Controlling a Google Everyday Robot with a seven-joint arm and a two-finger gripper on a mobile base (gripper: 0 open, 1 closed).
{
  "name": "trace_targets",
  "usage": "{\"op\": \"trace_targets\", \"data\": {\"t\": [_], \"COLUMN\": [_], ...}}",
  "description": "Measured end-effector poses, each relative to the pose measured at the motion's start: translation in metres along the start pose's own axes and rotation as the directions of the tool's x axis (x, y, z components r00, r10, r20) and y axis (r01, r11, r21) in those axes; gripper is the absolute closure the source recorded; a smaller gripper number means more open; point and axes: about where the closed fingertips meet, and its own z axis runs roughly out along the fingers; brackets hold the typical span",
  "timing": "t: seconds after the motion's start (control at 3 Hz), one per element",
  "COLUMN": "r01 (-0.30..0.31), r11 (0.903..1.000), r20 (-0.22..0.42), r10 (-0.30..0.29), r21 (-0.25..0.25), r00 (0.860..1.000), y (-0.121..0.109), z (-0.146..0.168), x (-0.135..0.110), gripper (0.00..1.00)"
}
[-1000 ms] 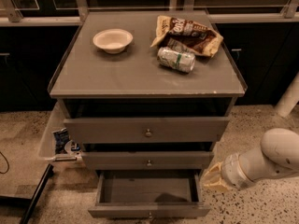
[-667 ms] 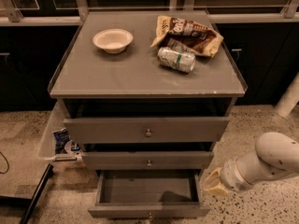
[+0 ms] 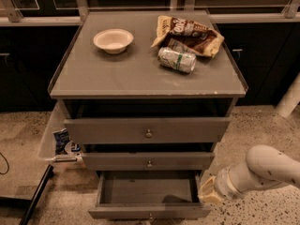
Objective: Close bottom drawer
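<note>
Heads up, the bottom drawer is pulled well out, and your gripper sits low at its right front corner, just beside the side wall rather than in front of the panel. I honestly can't tell whether it's open or closed from here.

What I'd worry about:
- Pushing from that corner could twist the drawer in its slot and jam it, since it's way off from the little knob at centre.
- If you drive forward as-is, you might slide along the side and wedge against the cabinet frame under the middle drawer.

Compared to a second ago, the gripper has dropped lower and crept toward the drawer's front edge, and the arm sank with it. The drawer itself looks equally open.
</note>
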Motion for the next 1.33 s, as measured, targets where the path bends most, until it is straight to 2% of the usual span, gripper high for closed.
{"op": "trace_targets", "data": {"t": [0.67, 1.0, 1.33], "r01": [0.045, 0.028, 0.028], "r11": [0.9983, 0.9993, 0.9993], "r20": [0.033, 0.056, 0.056], "r10": [-0.047, -0.029, -0.029], "r21": [0.038, 0.024, 0.024], "r00": [0.998, 0.998, 0.998], "y": [-0.034, -0.054, -0.054], "z": [0.08, 0.116, 0.117], "x": [0.047, 0.079, 0.079], "gripper": [1.0, 1.0, 1.0]}}
